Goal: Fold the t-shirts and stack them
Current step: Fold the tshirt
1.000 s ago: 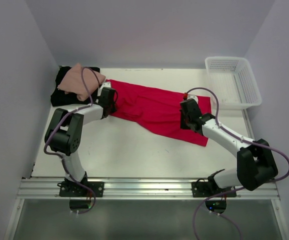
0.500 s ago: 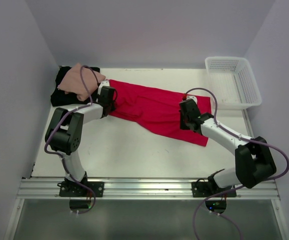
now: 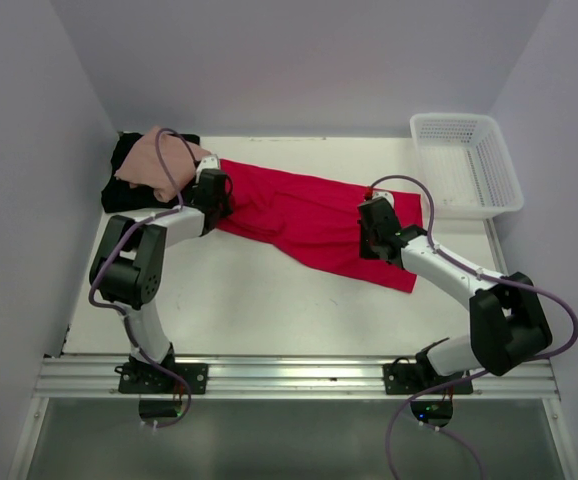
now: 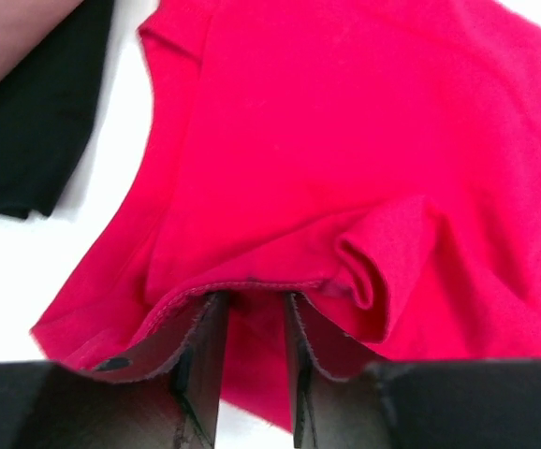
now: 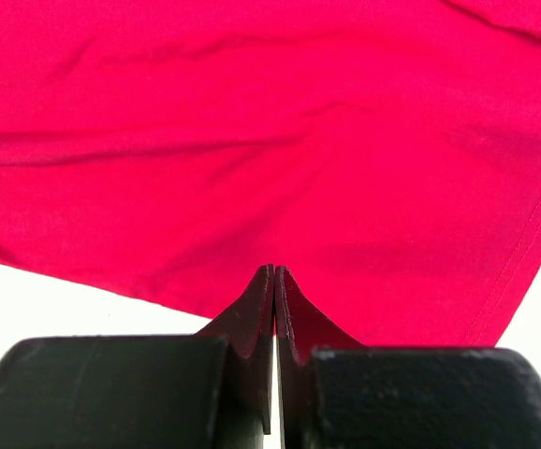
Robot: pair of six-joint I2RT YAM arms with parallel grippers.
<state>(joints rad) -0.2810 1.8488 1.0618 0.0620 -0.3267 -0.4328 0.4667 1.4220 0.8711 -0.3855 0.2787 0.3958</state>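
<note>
The bright red t-shirt (image 3: 314,215) lies spread slantwise across the table. The black t-shirt (image 3: 129,190) lies at the back left with the salmon-pink t-shirt (image 3: 154,160) crumpled on top of it. My left gripper (image 3: 219,192) is at the red shirt's left end. In the left wrist view its jaws (image 4: 250,301) stand a little apart, and a stitched hem of the red shirt (image 4: 364,140) lies across the tips. My right gripper (image 3: 371,228) is over the shirt's right part. In the right wrist view (image 5: 275,271) its jaws are shut, tips a little above the red cloth (image 5: 280,122), near its front edge.
A white plastic lattice basket (image 3: 466,165) stands at the back right corner. Grey walls close in the table on the left, back and right. A corner of the black shirt (image 4: 36,122) shows to the left of the red shirt in the left wrist view.
My left gripper has shifted slightly towards the back. The red shirt lies much as before.
</note>
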